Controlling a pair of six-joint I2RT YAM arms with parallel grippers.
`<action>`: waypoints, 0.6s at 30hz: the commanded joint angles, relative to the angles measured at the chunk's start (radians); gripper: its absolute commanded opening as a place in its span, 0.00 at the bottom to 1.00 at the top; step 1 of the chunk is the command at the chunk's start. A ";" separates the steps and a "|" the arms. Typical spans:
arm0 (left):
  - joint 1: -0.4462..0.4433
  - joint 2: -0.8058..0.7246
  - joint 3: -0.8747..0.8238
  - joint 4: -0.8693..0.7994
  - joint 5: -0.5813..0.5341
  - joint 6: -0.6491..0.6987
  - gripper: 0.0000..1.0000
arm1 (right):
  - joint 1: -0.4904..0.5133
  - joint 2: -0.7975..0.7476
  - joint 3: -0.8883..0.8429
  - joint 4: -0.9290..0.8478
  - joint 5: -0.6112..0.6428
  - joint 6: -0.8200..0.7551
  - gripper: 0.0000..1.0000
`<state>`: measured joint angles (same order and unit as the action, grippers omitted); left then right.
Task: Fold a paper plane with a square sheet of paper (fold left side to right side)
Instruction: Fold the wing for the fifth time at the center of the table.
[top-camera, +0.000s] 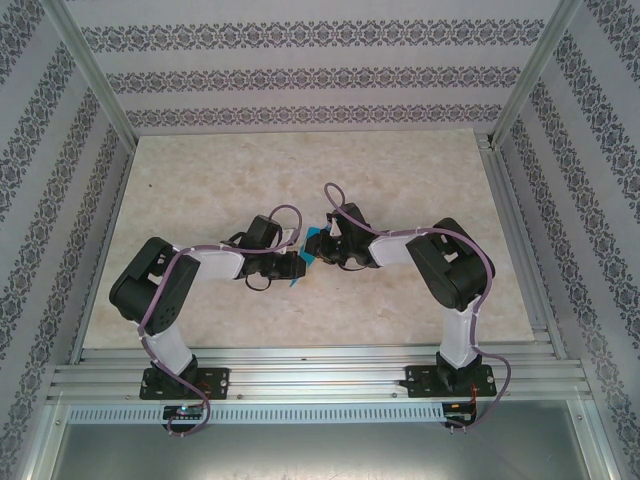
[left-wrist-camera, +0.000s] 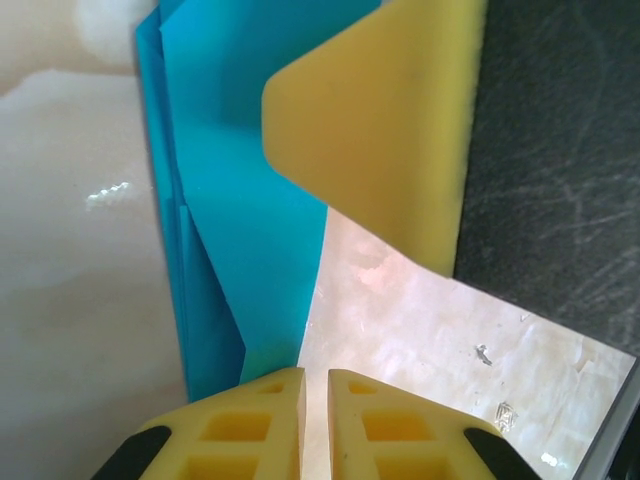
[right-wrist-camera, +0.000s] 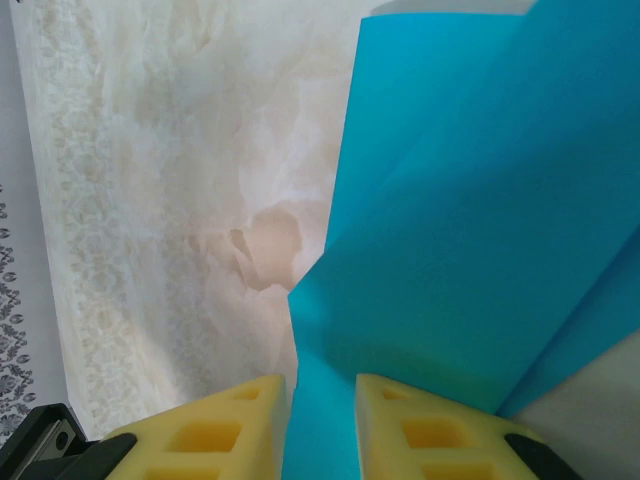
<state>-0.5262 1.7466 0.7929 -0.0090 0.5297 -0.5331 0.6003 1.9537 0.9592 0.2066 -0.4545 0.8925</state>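
The square sheet of paper (top-camera: 318, 245) is teal-blue and folded into several layers, lying at mid-table between the two arms. In the right wrist view the paper (right-wrist-camera: 470, 220) runs up between the yellow fingers of my right gripper (right-wrist-camera: 320, 395), which is partly open. In the left wrist view the paper (left-wrist-camera: 240, 200) lies left of my left gripper (left-wrist-camera: 316, 385), whose jaws stand almost together with bare table in the slit. One edge of the paper passes under the left finger. A yellow finger (left-wrist-camera: 380, 130) of the right gripper rests on the paper's far end. From above, the left gripper (top-camera: 298, 262) and right gripper (top-camera: 330, 248) nearly touch.
The marble-patterned table (top-camera: 300, 170) is walled by patterned panels on three sides, with aluminium posts (top-camera: 95, 80) at the back corners. Both arm bases are bolted to the metal rail (top-camera: 320, 375) at the near edge. Bare table lies behind and in front of the grippers.
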 joint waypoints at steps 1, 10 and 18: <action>-0.005 0.028 0.016 -0.037 -0.051 0.042 0.15 | 0.001 0.021 -0.013 -0.046 0.013 -0.015 0.26; 0.000 0.061 -0.039 -0.009 -0.086 0.034 0.11 | -0.039 -0.108 -0.031 -0.048 0.019 -0.048 0.27; 0.038 0.090 -0.108 0.124 -0.002 -0.025 0.06 | -0.012 -0.148 -0.023 -0.099 0.027 -0.069 0.16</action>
<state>-0.5037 1.7687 0.7341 0.1196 0.5602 -0.5396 0.5602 1.8072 0.9314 0.1276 -0.4408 0.8425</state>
